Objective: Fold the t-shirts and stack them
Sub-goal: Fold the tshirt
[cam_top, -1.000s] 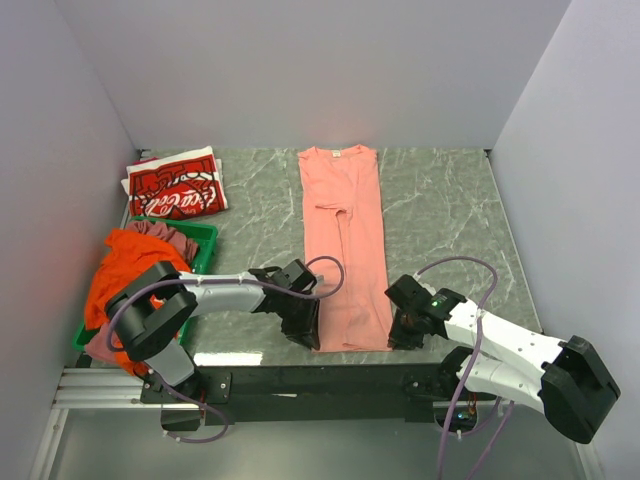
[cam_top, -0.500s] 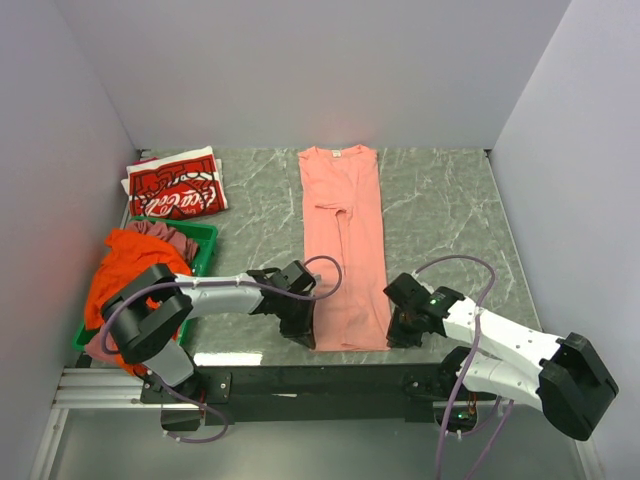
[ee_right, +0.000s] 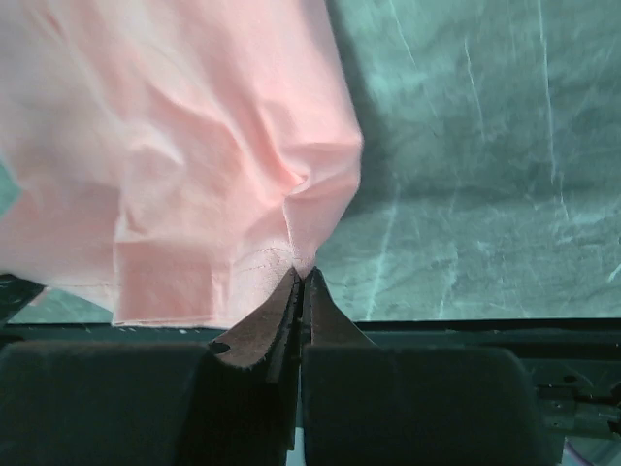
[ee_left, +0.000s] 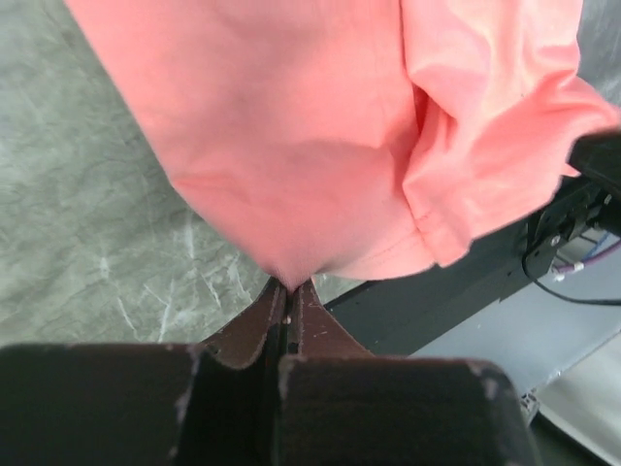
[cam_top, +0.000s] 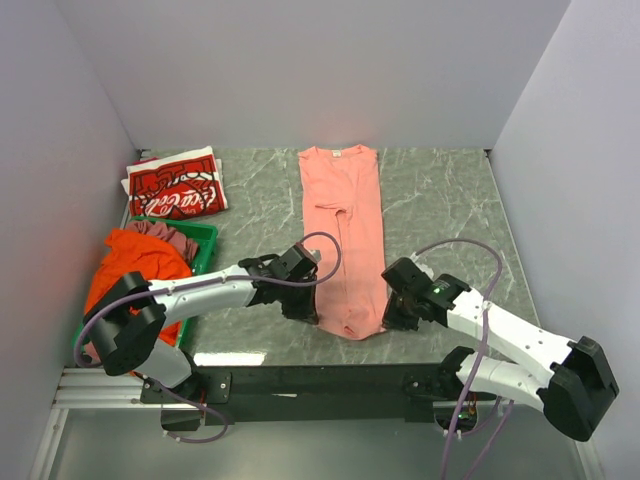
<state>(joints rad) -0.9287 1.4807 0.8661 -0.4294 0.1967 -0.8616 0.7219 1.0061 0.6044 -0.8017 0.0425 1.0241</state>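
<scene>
Salmon-pink tee (cam_top: pixel 345 215) laid lengthwise mid-table (cam_top: pixel 440 200), collar at far end, near hem gathered up and sagging.
Left gripper (ee_left: pixel 287 291) clamped on the hem's left corner, right gripper (ee_right: pixel 302 277) clamped on the right corner. Only a thin pinch of cloth in each.
Risk: shallow bite slipping during the fold-over, one corner dropping.
Risk: uneven travel of the two arms, skewed fold.
Slack between corners likely to crease.
Red tee (cam_top: pixel 178 188) folded far left, well apart.
</scene>
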